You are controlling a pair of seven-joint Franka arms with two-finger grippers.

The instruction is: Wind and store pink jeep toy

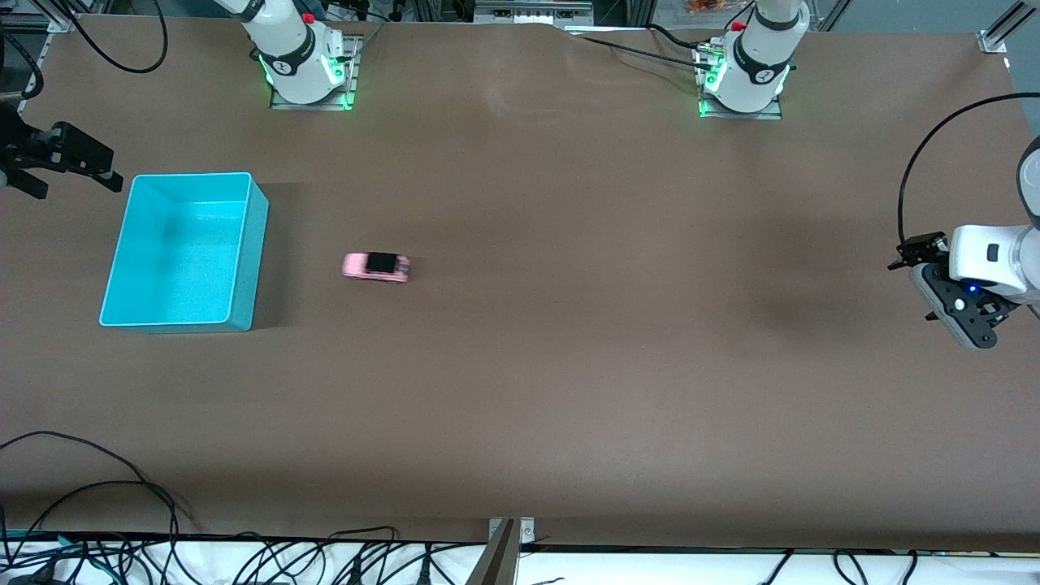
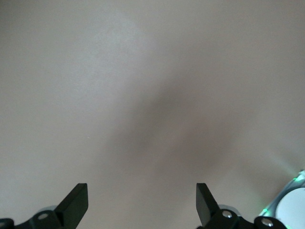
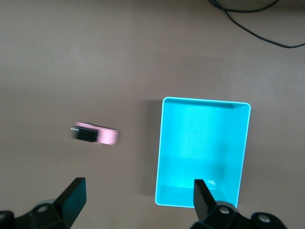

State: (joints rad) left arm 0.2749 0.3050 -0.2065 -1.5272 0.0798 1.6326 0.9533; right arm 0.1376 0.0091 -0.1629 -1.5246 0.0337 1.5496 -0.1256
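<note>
Pink jeep toy loose on the brown tabletop, both pincers spread and holding nothing.

The pink jeep toy [image 1: 376, 266] sits on the tabletop [image 1: 569, 366] on its wheels, black roof up, just beside the turquoise bin [image 1: 236, 244] but apart from it, on the side toward the left arm's end. It looks smeared in both the front and right wrist views. The bin stands upright toward the right arm's end of the tabletop, with nothing in it. The right pincer [image 1: 69, 166] hangs in the air at the tabletop's edge beside the bin, fingers [image 3: 74, 198] wide apart. The left pincer [image 1: 963, 313] moves over bare tabletop at its own end, well apart from the toy, fingers [image 2: 76, 202] spread too.
</note>
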